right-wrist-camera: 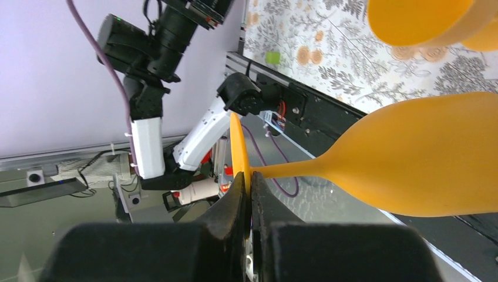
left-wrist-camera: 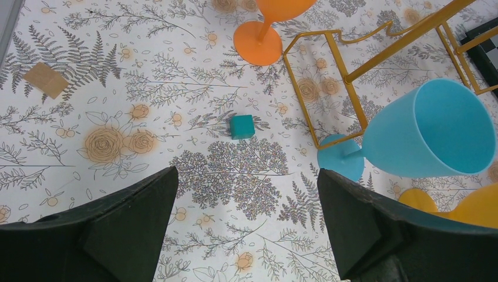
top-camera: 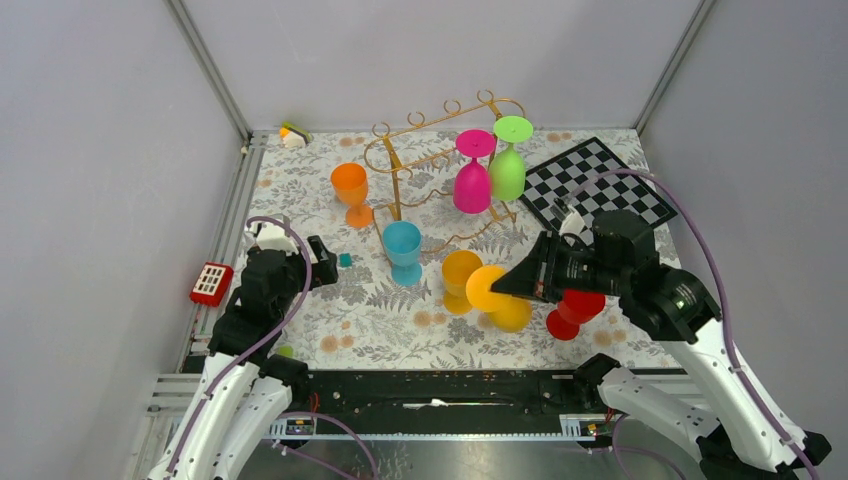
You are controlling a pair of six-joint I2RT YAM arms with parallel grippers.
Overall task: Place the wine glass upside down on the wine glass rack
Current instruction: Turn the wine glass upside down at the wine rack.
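- Right claw (right-wrist-camera: 246,183) clamps the disc foot of a glossy yellow wine glass (right-wrist-camera: 423,158), turned upside down.
- Thin gold-wire wine glass rack (top-camera: 398,190) stands beyond it, leftward.
- Left claw (left-wrist-camera: 246,205) is wide open, empty, above the floral-print desk (left-wrist-camera: 117,88).

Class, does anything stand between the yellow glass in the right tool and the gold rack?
Yes. A second yellow glass and a blue glass stand upright between the held glass and the rack; a pink glass and a green glass hang at its right end.
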